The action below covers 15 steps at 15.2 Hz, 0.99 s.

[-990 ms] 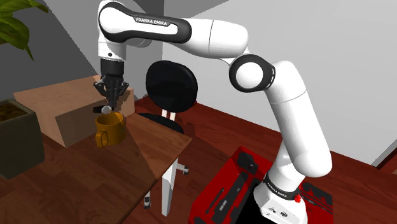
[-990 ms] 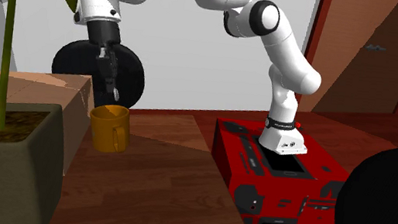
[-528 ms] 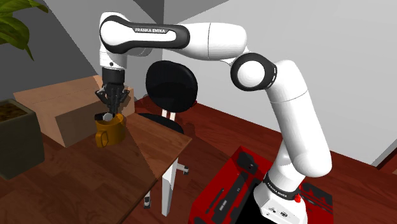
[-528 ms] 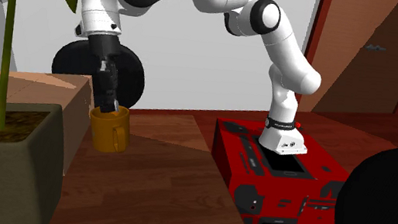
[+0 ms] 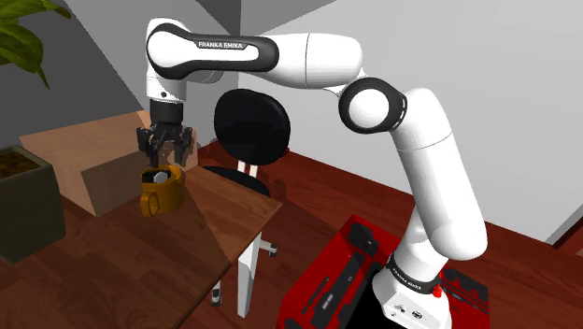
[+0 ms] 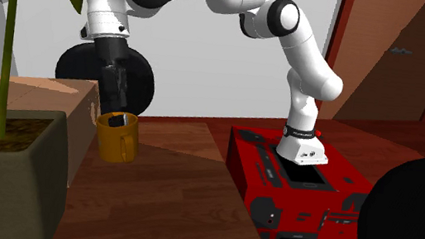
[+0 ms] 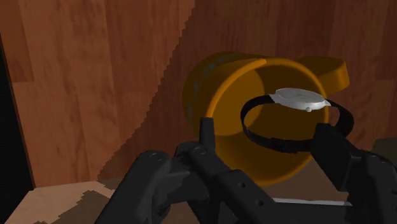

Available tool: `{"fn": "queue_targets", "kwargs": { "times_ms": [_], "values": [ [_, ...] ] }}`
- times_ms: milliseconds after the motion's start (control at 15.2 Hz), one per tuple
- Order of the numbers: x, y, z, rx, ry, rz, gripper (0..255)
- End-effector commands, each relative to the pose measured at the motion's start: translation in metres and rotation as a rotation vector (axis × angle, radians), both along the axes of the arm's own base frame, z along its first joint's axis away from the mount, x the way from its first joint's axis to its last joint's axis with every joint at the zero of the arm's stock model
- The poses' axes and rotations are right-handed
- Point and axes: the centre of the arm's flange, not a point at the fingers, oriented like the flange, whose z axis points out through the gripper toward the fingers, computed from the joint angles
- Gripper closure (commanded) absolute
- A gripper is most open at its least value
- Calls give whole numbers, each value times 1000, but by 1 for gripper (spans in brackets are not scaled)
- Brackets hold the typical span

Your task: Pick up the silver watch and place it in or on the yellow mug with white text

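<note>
A yellow mug (image 5: 159, 198) (image 6: 117, 140) stands on the wooden table (image 5: 187, 252), next to a cardboard box. The silver-faced watch (image 7: 296, 97) with its black strap lies in the mug's mouth (image 7: 216, 89), and its pale face (image 5: 161, 175) (image 6: 116, 117) shows at the rim. My black gripper (image 5: 165, 159) (image 6: 114, 107) (image 7: 266, 130) hangs straight down just above the mug, open. Its fingers (image 7: 207, 130) stand on either side of the watch's strap, and I cannot tell whether the far finger still touches the strap.
The cardboard box (image 5: 84, 154) stands right behind the mug. A potted plant in a dark planter (image 5: 23, 201) (image 6: 5, 164) sits at the table's end. A black round-backed chair (image 5: 250, 126) is beyond the table edge. The red stand (image 5: 341, 271) is at the lower right.
The gripper came down with the watch onto the mug's mouth, then its fingers spread apart. The watch now rests in the mug.
</note>
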Motion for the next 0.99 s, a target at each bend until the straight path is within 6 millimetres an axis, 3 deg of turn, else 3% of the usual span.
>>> {"fn": "queue_targets", "kwargs": {
  "times_ms": [0, 198, 462, 924],
  "values": [
    [0, 0, 0, 0, 0, 0, 0],
    [0, 0, 0, 0, 0, 0, 0],
    [7, -10, 48, 0, 0, 0, 0],
    [7, -10, 48, 0, 0, 0, 0]
  ]
}}
